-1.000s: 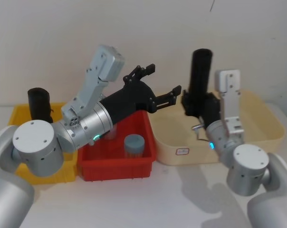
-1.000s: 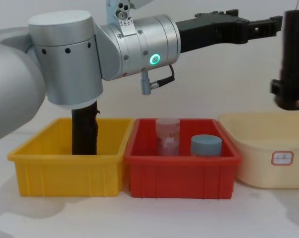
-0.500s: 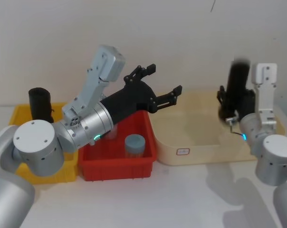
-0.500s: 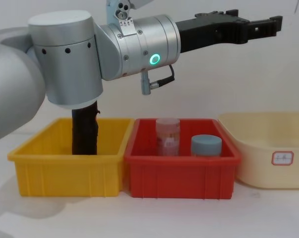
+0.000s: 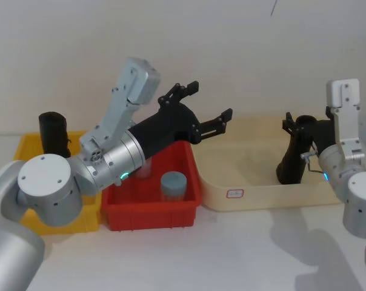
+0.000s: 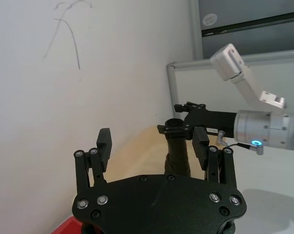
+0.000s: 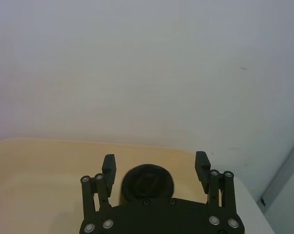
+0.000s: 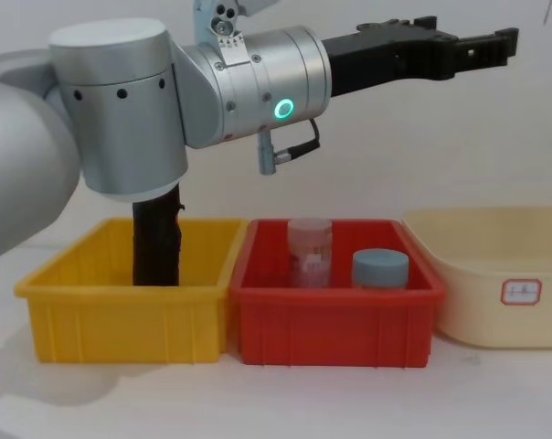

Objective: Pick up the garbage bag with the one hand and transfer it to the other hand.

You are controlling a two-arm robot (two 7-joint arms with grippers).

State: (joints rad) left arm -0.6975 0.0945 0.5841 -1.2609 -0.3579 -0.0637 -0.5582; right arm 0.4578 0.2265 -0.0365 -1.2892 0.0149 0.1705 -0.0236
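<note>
The garbage bag, a matte-black roll, stands slightly tilted inside the cream bin. My right gripper is at the roll's top end. In the right wrist view its fingers are spread wider than the roll, so this gripper is open. My left gripper hangs open and empty in the air above the red bin, well to the left of the bag. From the left wrist view the left gripper faces the bag and the right gripper across the bin.
A second black roll stands in the yellow bin. The red bin holds a clear jar and a grey-lidded jar. The cream bin stands at the right. A white wall rises close behind.
The right arm carried the bag to the right and released it into the cream bin, where it now stands with the fingers spread around its top. The left arm has stayed still.
</note>
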